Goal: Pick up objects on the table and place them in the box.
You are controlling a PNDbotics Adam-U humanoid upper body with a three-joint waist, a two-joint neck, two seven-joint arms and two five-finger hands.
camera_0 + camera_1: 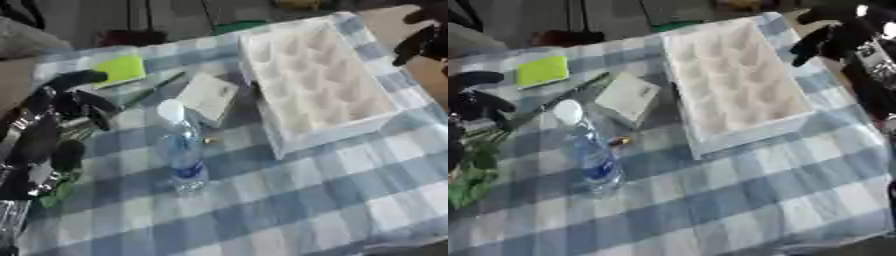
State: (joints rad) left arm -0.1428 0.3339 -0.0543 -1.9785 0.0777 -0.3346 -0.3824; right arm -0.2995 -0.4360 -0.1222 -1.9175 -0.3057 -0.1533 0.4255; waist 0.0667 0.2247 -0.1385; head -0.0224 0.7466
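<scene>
White box (319, 85) holding nothing, bottle (182, 150) upright beside, both robot hands' grip unclear

Even, soft daylight; both views are blurred throughout. The white box (319, 85) looks washed out, casting faint shadow beside itself.

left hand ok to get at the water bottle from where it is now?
Probably yes. The left hand sits at the table's left edge, and the upright water bottle stands just to its right on bare checked cloth. Nothing shows between them; the small white box lies behind the bottle.
</scene>
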